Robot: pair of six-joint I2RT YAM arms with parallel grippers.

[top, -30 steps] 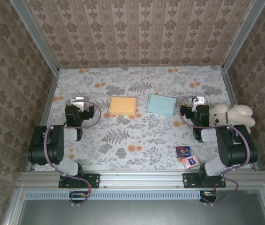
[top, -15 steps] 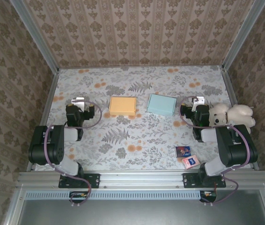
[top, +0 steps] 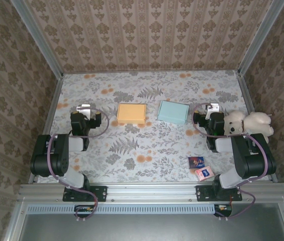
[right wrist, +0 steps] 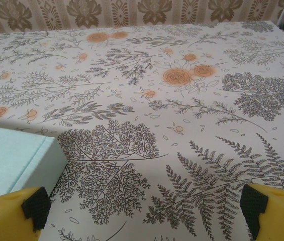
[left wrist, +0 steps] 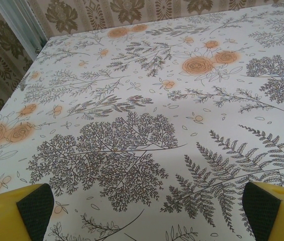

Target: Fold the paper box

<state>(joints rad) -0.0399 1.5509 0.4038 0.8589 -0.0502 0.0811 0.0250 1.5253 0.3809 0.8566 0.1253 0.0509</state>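
Note:
Two flat paper boxes lie side by side at mid-table: an orange one (top: 131,114) and a light blue one (top: 172,112). My left gripper (top: 83,107) rests left of the orange box, apart from it, open. In the left wrist view my left gripper (left wrist: 147,211) has only patterned cloth between its yellow fingers (left wrist: 33,206). My right gripper (top: 211,107) sits just right of the blue box, open. In the right wrist view my right gripper (right wrist: 144,208) holds nothing, and the blue box's corner (right wrist: 11,155) lies beside the left finger (right wrist: 33,207).
A white teddy bear (top: 247,123) lies against the right arm near the table's right edge. Two small packets (top: 200,168) sit at the front right. Wallpapered walls and metal rails (top: 49,108) close in the floral table (top: 147,150).

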